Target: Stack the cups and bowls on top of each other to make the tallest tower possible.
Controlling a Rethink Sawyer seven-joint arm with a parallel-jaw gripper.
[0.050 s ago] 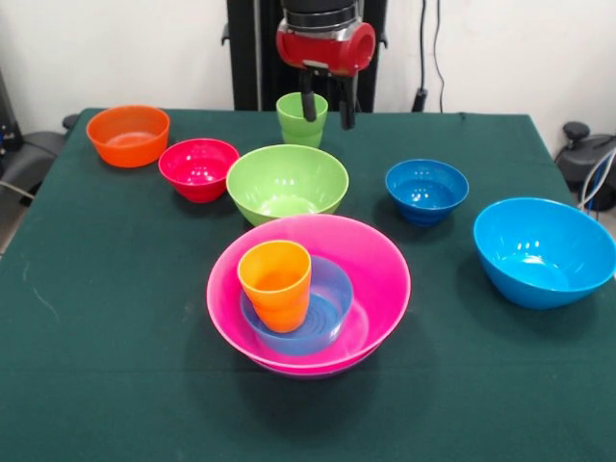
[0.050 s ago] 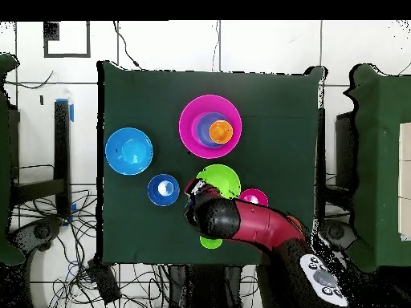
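**Fingers high up in front of green cup at far table edge**

Front view: pink bowl (image 1: pixel 308 289) near table (image 1: pixel 96 385) centre, a thin rim of another bowl just showing beneath it. Inside, a light-blue bowl (image 1: pixel 322 308), and in that an orange cup (image 1: pixel 275 284), upright, leaning toward the left side. Behind the pile, lime bowl (image 1: pixel 287 181); left of it a red bowl (image 1: pixel 198 168), further left an orange bowl (image 1: pixel 127 134). Right of the lime bowl, a dark-blue bowl (image 1: pixel 426 190); large sky-blue bowl (image 1: pixel 544 250) at the right edge. Green cup (image 1: pixel 301 118) upright at the far side, behind the lime bowl. Gripper (image 1: pixel 326 108) hanging high in front of it, fingers (image 1: pixel 308 104) parted: one black finger overlapping the cup only in the view, the other appearing just right of it. Not closed on the cup; no contact.

Overhead view: pink bowl (image 2: pixel 210 125) with orange cup (image 2: pixel 220 131) inside, toward the right. Sky-blue bowl (image 2: pixel 128 150) and dark-blue bowl (image 2: pixel 164 189) on the left. Lime bowl (image 2: pixel 220 178) partly covered by the red arm (image 2: pixel 249 224); red bowl (image 2: pixel 255 196) beside it. Green cup (image 2: pixel 210 242) showing only as a sliver under the arm. Gripper itself visible at the arm's end.
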